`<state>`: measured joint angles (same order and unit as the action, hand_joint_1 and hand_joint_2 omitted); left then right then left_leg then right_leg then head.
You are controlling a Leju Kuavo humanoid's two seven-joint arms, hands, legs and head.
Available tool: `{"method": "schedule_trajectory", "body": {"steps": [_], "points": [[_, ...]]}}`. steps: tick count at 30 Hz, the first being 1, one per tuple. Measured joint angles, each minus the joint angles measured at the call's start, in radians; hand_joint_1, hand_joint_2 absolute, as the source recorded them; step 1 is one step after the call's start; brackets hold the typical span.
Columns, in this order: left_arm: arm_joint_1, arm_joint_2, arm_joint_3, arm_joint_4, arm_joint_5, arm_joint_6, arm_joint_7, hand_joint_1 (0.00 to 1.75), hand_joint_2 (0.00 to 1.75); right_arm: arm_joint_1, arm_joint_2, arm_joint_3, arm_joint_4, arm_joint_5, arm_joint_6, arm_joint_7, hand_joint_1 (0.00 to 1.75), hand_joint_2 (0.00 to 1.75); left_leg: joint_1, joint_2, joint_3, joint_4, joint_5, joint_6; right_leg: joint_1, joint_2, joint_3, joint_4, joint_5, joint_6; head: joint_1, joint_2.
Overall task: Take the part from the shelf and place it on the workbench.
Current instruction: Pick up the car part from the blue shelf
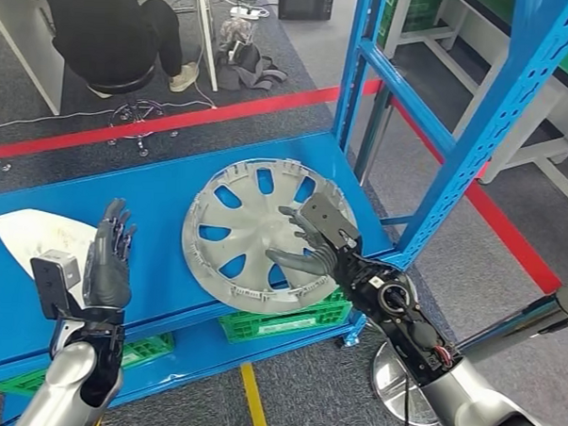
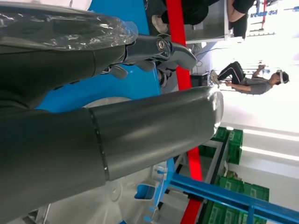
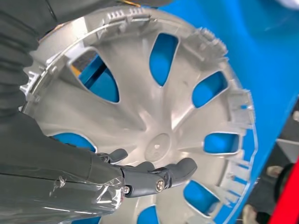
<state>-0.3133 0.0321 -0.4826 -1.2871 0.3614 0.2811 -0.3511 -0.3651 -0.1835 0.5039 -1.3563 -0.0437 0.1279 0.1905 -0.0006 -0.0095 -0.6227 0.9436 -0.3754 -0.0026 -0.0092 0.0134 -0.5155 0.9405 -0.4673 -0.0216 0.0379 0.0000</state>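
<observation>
A silver wheel cover [image 1: 252, 235] lies flat on the blue shelf [image 1: 153, 207], its near edge reaching the shelf's front lip. My right hand [image 1: 304, 247] hovers over the cover's right side with fingers spread and holds nothing. The right wrist view looks down on the wheel cover [image 3: 169, 116] with my right hand's fingers [image 3: 155, 173] stretched above its hub. My left hand [image 1: 109, 257] is raised, open, over the shelf well to the left of the cover. In the left wrist view my left hand [image 2: 105, 107] is spread, with the wheel cover [image 2: 105, 205] beyond it.
A white flat part [image 1: 31, 235] lies on the shelf at the left. Green crates [image 1: 291, 319] sit on the level below. Blue uprights [image 1: 484, 118] stand at the shelf's right. A seated person [image 1: 111, 26] and a red barrier belt [image 1: 200, 115] lie beyond.
</observation>
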Motion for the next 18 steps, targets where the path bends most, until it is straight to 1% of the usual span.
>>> {"method": "schedule_trajectory", "body": {"steps": [2,4,5,6,15,18], "points": [[0.0,0.0,0.0,0.0,0.0,0.0,0.001,0.0,0.0,-0.007,0.0,0.006,0.021,0.014,0.012,0.005,0.0,1.75,-0.001,0.0,0.0,0.0,-0.002,0.003,0.0,0.0,0.003,-0.004,0.001,0.009,0.005,0.0],[-0.001,0.0,0.0,0.0,-0.001,-0.001,0.004,0.0,0.0,-0.016,0.0,0.017,0.048,0.039,0.036,0.009,0.0,1.75,-0.001,0.0,0.0,0.001,-0.003,0.005,-0.001,0.0,0.004,-0.008,0.001,0.022,0.008,0.0],[-0.002,-0.001,0.0,0.0,-0.002,-0.001,0.006,0.0,0.0,-0.02,0.0,0.022,0.061,0.049,0.047,0.009,0.0,1.75,-0.001,0.0,0.0,0.001,-0.003,0.006,-0.002,0.0,0.005,-0.009,0.001,0.027,0.008,0.0],[-0.002,-0.001,0.0,0.0,-0.002,-0.002,0.007,0.0,0.0,-0.024,0.0,0.027,0.07,0.056,0.054,0.008,0.0,1.75,-0.001,0.0,0.0,0.001,-0.004,0.006,-0.002,0.0,0.005,-0.01,0.001,0.029,0.008,0.0],[-0.003,-0.002,0.0,0.0,-0.003,0.0,0.011,0.0,0.0,-0.035,0.0,0.044,0.104,0.08,0.074,-0.002,0.0,1.75,-0.001,0.0,0.001,0.001,-0.004,0.006,-0.002,0.0,0.005,-0.01,0.002,0.031,0.008,0.0],[-0.006,-0.006,0.0,-0.002,-0.008,0.003,0.021,0.0,0.0,-0.107,0.004,0.116,0.211,0.161,0.141,-0.051,0.0,1.75,0.0,0.001,0.005,0.0,-0.003,0.007,0.0,0.0,0.008,-0.01,0.002,0.035,0.002,0.0]]}}
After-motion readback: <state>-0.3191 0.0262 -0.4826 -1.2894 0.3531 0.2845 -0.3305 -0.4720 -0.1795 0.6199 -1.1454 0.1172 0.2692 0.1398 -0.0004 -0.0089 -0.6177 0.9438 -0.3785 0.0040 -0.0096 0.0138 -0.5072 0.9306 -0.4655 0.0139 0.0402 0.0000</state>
